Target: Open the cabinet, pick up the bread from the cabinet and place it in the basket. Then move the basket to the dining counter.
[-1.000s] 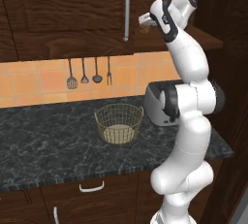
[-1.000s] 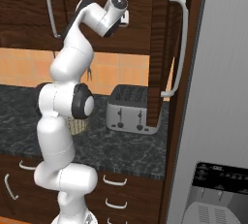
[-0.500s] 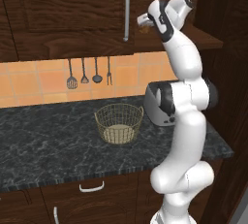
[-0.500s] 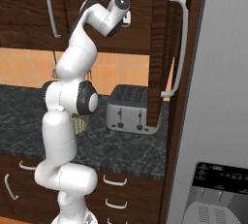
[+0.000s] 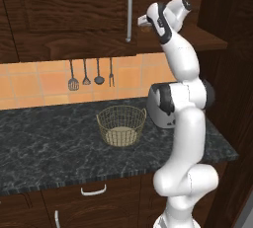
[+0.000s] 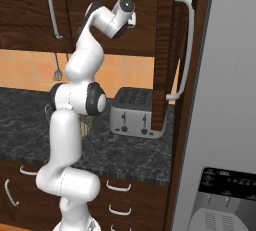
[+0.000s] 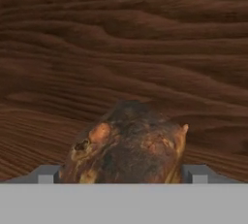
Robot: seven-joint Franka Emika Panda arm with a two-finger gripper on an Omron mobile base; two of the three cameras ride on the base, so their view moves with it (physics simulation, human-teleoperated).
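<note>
The cabinet's right door (image 6: pixel 167 50) stands swung open, while its left door (image 5: pixel 89 10) is shut. My gripper (image 5: pixel 143 22) reaches up into the open compartment. In the hand view the bread (image 7: pixel 128 145), a brown crusty lump, lies on the wooden shelf between my two fingertips (image 7: pixel 46 174), one on each side of it. The gripper (image 7: pixel 121 174) is open around the bread. The wire basket (image 5: pixel 121 126) stands on the black granite counter (image 5: pixel 44 148) below, with nothing in it. The dining counter is out of view.
A silver toaster (image 6: pixel 135 111) stands on the counter under the open door, right of the basket. Utensils (image 5: pixel 91 73) hang on the tiled wall. A tall grey fridge (image 6: pixel 225 100) is at the far right. Drawers (image 5: pixel 94 192) run below the counter.
The arm's elbow has shifted slightly to the right. The hand stays inside the cabinet at the bread.
</note>
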